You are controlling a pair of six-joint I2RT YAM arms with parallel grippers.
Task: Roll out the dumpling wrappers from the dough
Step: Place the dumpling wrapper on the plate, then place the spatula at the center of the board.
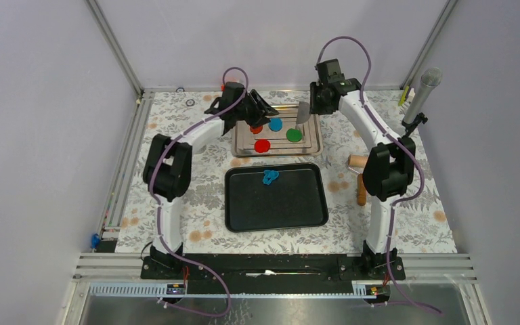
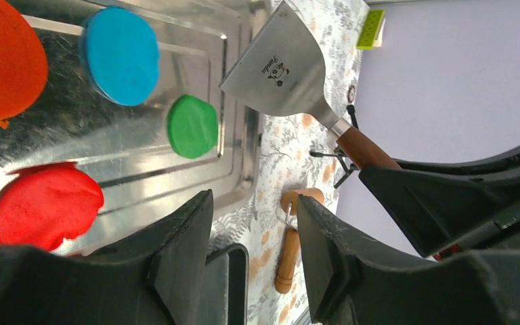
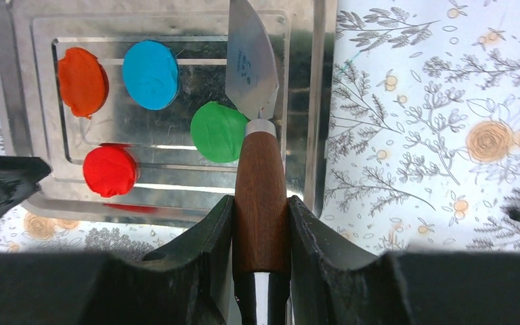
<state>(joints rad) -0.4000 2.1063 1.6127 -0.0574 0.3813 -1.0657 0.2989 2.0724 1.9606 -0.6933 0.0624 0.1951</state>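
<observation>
Four dumpling wrappers lie on a metal tray (image 1: 277, 154): blue (image 1: 275, 124), green (image 1: 294, 135), red (image 1: 262, 145) and orange (image 1: 256, 128), the last partly under my left gripper (image 1: 257, 112). In the left wrist view that gripper (image 2: 254, 203) is open with nothing between its fingers, above the tray's far side by the orange wrapper. My right gripper (image 3: 261, 203) is shut on the wooden handle of a steel scraper (image 3: 249, 68). Its blade hangs over the tray's right side, beside the green wrapper (image 3: 218, 132). The dough (image 1: 270, 178), a ragged blue scrap, lies on the black tray (image 1: 277, 210).
A wooden rolling pin (image 1: 360, 179) lies on the flowered cloth to the right of the black tray. A microphone on a stand (image 1: 425, 91) rises at the back right. Walls close in the table on three sides.
</observation>
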